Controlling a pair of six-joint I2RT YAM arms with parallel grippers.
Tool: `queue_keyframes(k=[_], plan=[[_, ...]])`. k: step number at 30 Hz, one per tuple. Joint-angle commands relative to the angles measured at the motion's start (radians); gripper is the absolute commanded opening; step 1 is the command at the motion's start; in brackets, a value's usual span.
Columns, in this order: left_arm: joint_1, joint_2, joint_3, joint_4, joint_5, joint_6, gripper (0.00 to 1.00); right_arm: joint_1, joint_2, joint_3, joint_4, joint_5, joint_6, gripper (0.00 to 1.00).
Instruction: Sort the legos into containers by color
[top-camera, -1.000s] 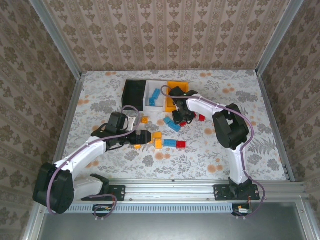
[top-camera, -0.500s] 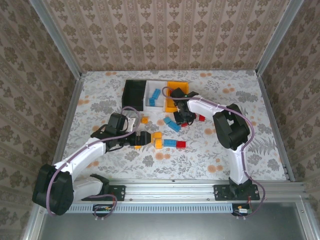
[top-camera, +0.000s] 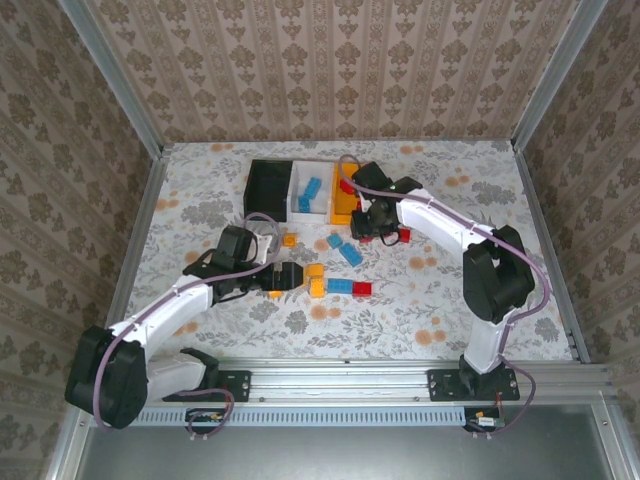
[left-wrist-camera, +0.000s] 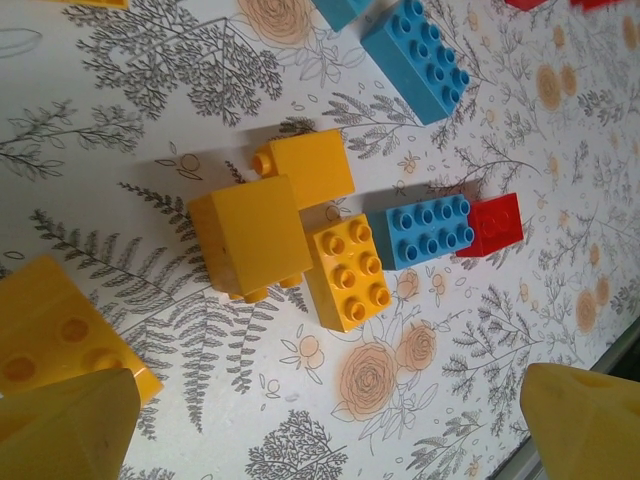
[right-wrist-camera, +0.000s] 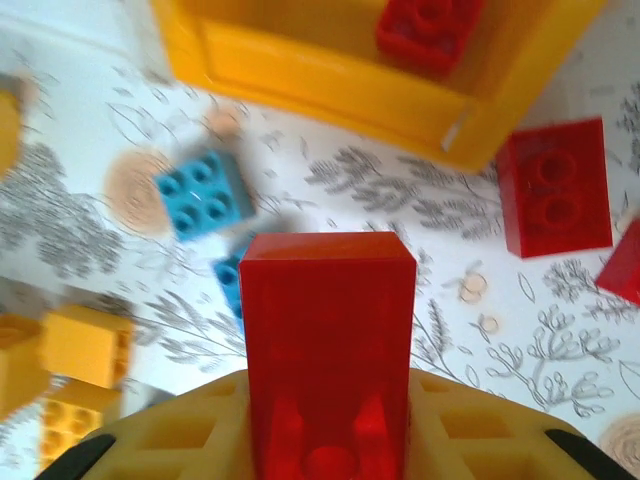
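My right gripper (top-camera: 374, 230) is shut on a red lego (right-wrist-camera: 328, 340), held above the table just in front of the orange container (right-wrist-camera: 330, 75), which has a red brick (right-wrist-camera: 425, 25) inside. The white container (top-camera: 312, 190) holds blue bricks, and the black container (top-camera: 270, 185) stands to its left. My left gripper (top-camera: 290, 277) is open and low over the table, beside a cluster of yellow legos (left-wrist-camera: 250, 235). A blue brick (left-wrist-camera: 430, 232) joined to a red one (left-wrist-camera: 492, 223) lies just past them. Another yellow brick (left-wrist-camera: 50, 335) sits by my left finger (left-wrist-camera: 65, 430).
Loose on the flowered table (top-camera: 420, 300) are more red bricks (right-wrist-camera: 555, 190), blue bricks (right-wrist-camera: 205, 195) and a yellow one (top-camera: 289, 240) in front of the bins. Patterned walls enclose the table on three sides, and a metal rail (top-camera: 400, 370) runs along the near edge.
My right gripper has shut on the red lego and risen with it, and its arm has swung out to the right. The left arm has barely moved.
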Motion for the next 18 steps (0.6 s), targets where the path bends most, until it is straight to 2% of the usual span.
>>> queue_keyframes(k=[1,4,6,11,15,18], plan=[[-0.037,0.019,0.010,0.004,-0.010,0.004,1.00,-0.019,0.070,0.131,0.016,-0.045,0.026,0.35],[-0.053,0.023,0.010,0.005,-0.022,0.001,1.00,-0.036,0.182,0.266,-0.002,-0.047,0.031,0.35],[-0.061,0.020,0.004,0.007,-0.026,-0.002,1.00,-0.044,0.251,0.340,-0.009,-0.037,0.039,0.39],[-0.065,0.012,-0.008,-0.006,-0.032,0.003,1.00,-0.056,0.362,0.485,-0.053,-0.024,0.057,0.64],[-0.065,0.003,-0.004,-0.022,-0.044,0.018,1.00,-0.055,0.281,0.416,-0.015,-0.018,0.068,0.68],[-0.066,0.010,0.006,-0.022,-0.045,0.026,1.00,-0.055,0.148,0.271,0.023,0.021,0.060,0.69]])
